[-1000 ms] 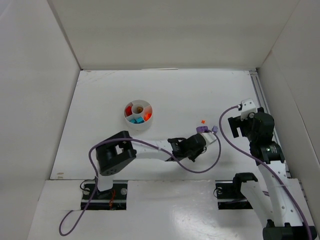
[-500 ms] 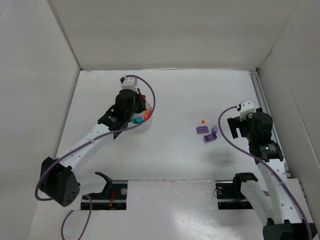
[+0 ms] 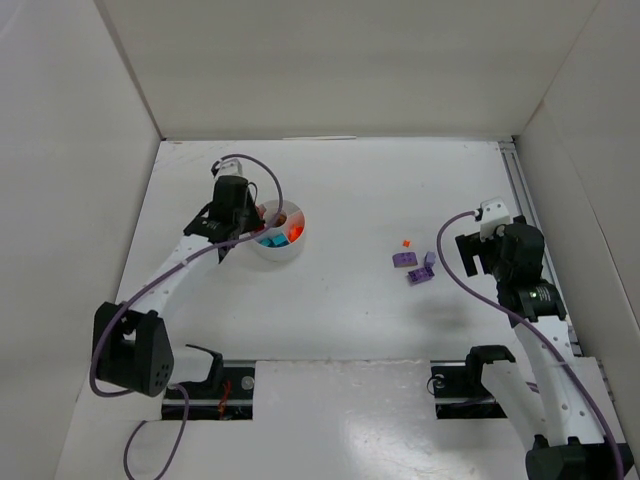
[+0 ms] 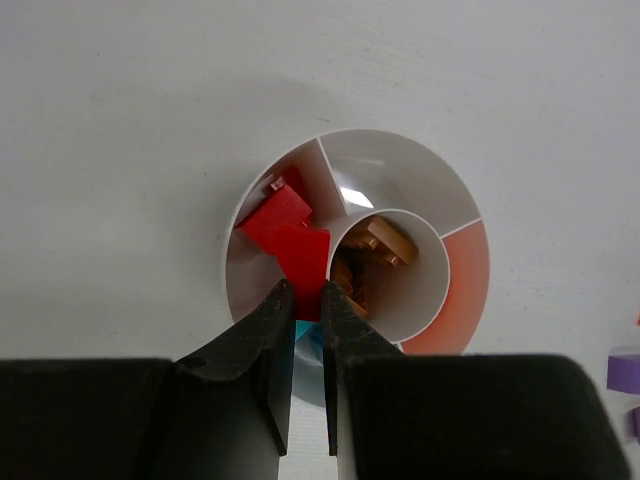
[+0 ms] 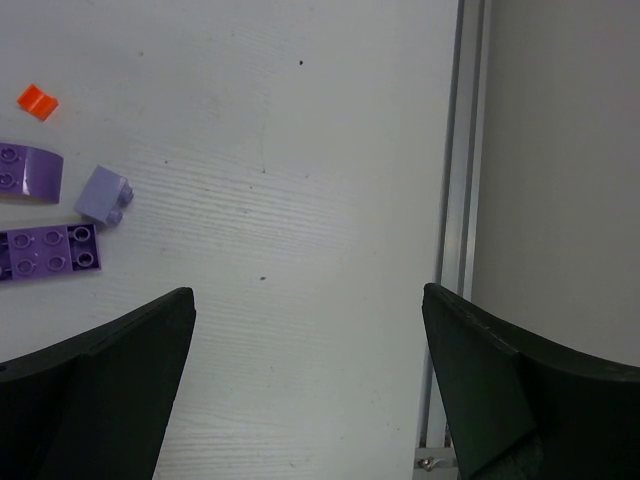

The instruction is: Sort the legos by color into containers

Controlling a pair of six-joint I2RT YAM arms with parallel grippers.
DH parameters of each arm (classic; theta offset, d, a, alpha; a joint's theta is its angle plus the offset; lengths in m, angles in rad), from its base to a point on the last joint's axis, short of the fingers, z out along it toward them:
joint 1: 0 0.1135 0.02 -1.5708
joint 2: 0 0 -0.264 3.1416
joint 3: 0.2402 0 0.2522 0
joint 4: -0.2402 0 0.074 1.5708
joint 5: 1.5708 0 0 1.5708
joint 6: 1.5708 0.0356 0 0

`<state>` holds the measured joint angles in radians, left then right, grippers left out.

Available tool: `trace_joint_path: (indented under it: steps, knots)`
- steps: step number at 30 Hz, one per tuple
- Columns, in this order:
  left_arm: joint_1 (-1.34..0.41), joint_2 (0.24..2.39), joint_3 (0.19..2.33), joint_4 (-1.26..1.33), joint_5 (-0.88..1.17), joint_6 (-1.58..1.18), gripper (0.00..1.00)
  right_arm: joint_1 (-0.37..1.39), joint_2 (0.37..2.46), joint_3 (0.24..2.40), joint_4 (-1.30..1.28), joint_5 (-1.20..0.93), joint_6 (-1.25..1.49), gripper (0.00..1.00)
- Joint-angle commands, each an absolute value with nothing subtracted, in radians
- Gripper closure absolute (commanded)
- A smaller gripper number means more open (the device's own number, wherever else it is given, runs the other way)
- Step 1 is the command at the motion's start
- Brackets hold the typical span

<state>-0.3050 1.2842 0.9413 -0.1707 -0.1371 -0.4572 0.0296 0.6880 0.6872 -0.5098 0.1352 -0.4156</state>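
Observation:
The white divided dish [image 3: 279, 253] stands at the left-centre of the table. In the left wrist view the dish [image 4: 410, 165] holds red bricks [image 4: 285, 225] in one wedge, brown pieces [image 4: 380, 240] in the hub and a teal brick [image 4: 305, 333] under my fingers. My left gripper [image 4: 308, 290] hangs over its near-left rim, jaws almost together with a red brick between them; it also shows in the top view [image 3: 250, 226]. Three purple bricks [image 3: 403, 259] [image 5: 45, 250] and a tiny orange piece [image 3: 406, 242] [image 5: 38, 100] lie on the table. My right gripper [image 5: 308, 292] [image 3: 478, 255] is open and empty to their right.
A metal rail [image 5: 455, 200] runs along the table's right edge, beside the right wall [image 5: 560, 150]. White walls close in the table on the left, back and right. One wedge of the dish shows orange [image 4: 465, 290].
My left arm swung from the purple bricks across to the dish, then shifted to the dish's left side. The purple bricks stay on the table. The right arm has not moved.

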Motion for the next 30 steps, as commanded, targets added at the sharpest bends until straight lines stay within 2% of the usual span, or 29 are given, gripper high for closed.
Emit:
trace_joint_path:
  steps: [1,8,16,17,19,26,29,30]
  knots:
    - [-0.282,1.315,0.971,-0.172,-0.109,-0.469,1.00,0.023,0.683,0.710,-0.486,0.155,-0.420,0.00]
    - [-0.259,1.382,1.022,-0.192,-0.098,-0.451,1.00,0.023,0.683,0.710,-0.486,0.173,-0.411,0.00]
    - [-0.259,1.404,1.031,-0.202,-0.110,-0.451,0.92,0.023,0.683,0.710,-0.486,0.173,-0.411,0.00]
    - [-0.259,1.404,1.031,-0.212,-0.110,-0.451,0.86,0.023,0.683,0.710,-0.486,0.173,-0.411,0.00]
    - [-0.259,1.404,1.031,-0.212,-0.110,-0.451,0.80,0.023,0.683,0.710,-0.486,0.173,-0.411,0.00]
    - [-0.259,1.342,1.020,-0.222,-0.110,-0.440,0.74,0.023,0.692,0.710,-0.486,0.173,-0.411,0.00]
    - [-0.259,1.316,1.020,-0.222,-0.120,-0.440,0.69,0.023,0.692,0.710,-0.486,0.153,-0.411,0.00]
    - [-0.259,1.301,1.020,-0.222,-0.120,-0.451,0.63,0.023,0.692,0.710,-0.486,0.153,-0.420,0.00]
